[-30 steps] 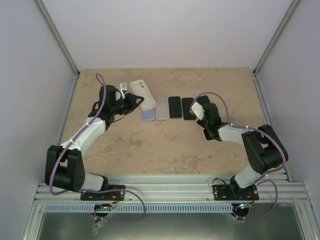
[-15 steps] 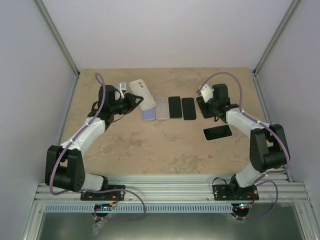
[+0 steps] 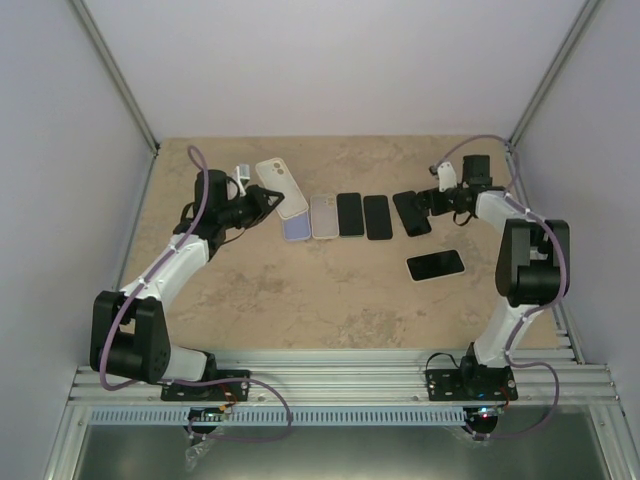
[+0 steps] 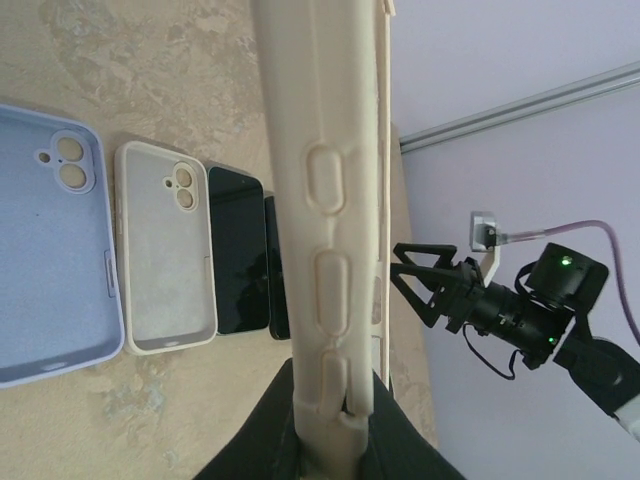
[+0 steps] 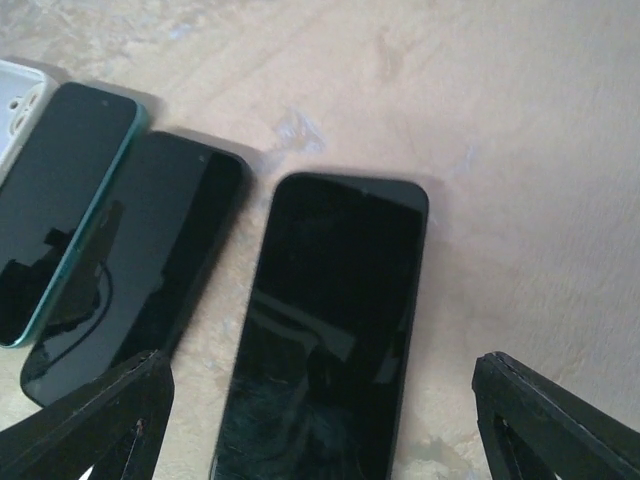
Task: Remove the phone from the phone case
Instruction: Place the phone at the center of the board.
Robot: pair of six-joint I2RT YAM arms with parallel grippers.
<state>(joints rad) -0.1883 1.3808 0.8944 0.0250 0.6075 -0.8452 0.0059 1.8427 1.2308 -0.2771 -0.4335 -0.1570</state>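
My left gripper (image 3: 258, 203) is shut on the long side of a cream phone case (image 3: 279, 188) and holds it above the table at the back left. In the left wrist view the phone case (image 4: 325, 200) stands edge-on between my fingers, so its inside is hidden. A phone (image 3: 435, 265) with a pale edge lies screen up, alone, towards the front right. My right gripper (image 3: 428, 199) is open at the back right, just above a black phone (image 3: 411, 213). The right wrist view shows that black phone (image 5: 330, 330) lying flat between my spread fingertips (image 5: 90, 420), untouched.
A row lies at the table's middle back: a lilac case (image 3: 295, 229), a pale case (image 3: 324, 215), and two dark phones (image 3: 349, 214) (image 3: 376, 217). The same lilac case (image 4: 50, 250) and pale case (image 4: 165, 250) show in the left wrist view. Frame posts stand at the corners.
My right gripper has moved a little towards the back right and its jaws have opened. The pale-edged phone now lies uncovered on the table. The left gripper still holds the case.
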